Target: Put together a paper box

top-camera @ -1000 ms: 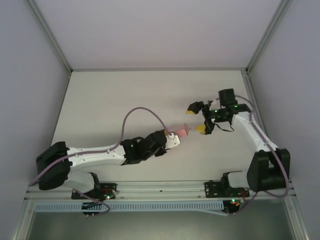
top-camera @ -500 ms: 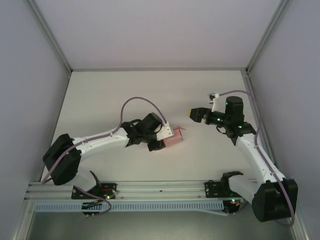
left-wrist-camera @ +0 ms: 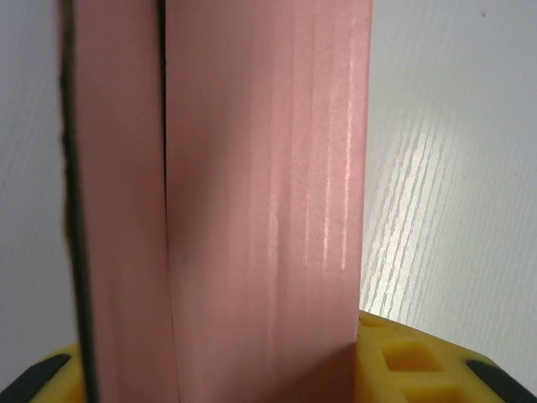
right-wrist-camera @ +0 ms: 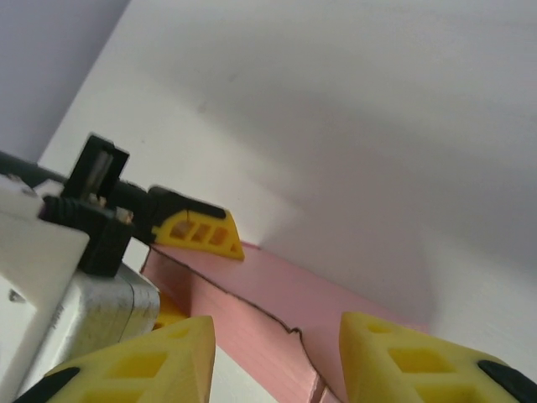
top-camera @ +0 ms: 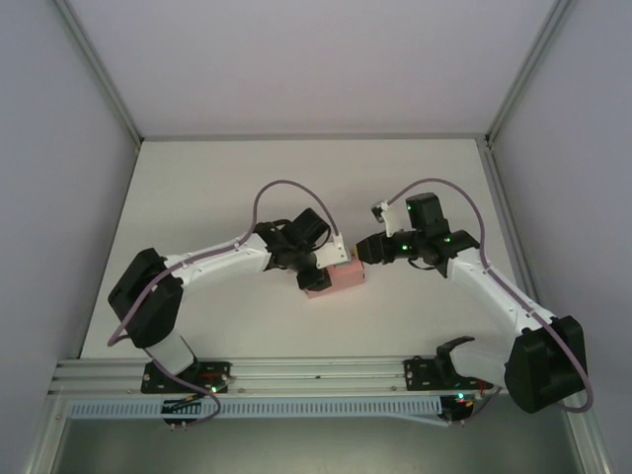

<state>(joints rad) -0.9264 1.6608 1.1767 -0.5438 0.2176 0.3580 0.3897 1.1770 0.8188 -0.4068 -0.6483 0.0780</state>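
The paper box (top-camera: pixel 341 277) is a small pink card box low over the table near its middle. My left gripper (top-camera: pixel 318 267) is shut on its left end. In the left wrist view the pink box (left-wrist-camera: pixel 260 210) runs upright between the yellow fingers (left-wrist-camera: pixel 419 357). My right gripper (top-camera: pixel 367 249) sits at the box's right end. In the right wrist view the box (right-wrist-camera: pixel 277 290) passes between its two yellow fingertips (right-wrist-camera: pixel 147 361), which straddle it with a strip of table showing beside one. The right gripper (right-wrist-camera: pixel 277 344) is open. The left gripper's fingers hold the box's left end.
The white table (top-camera: pixel 217 188) has grey walls on the left, right and back. A metal rail (top-camera: pixel 316 373) with the arm bases runs along the near edge. Purple cables (top-camera: pixel 286 186) arch above both arms.
My left arm has swung the box round and set it lower near the table's middle. My right gripper has moved left and down to the box's end, and its jaws have narrowed.
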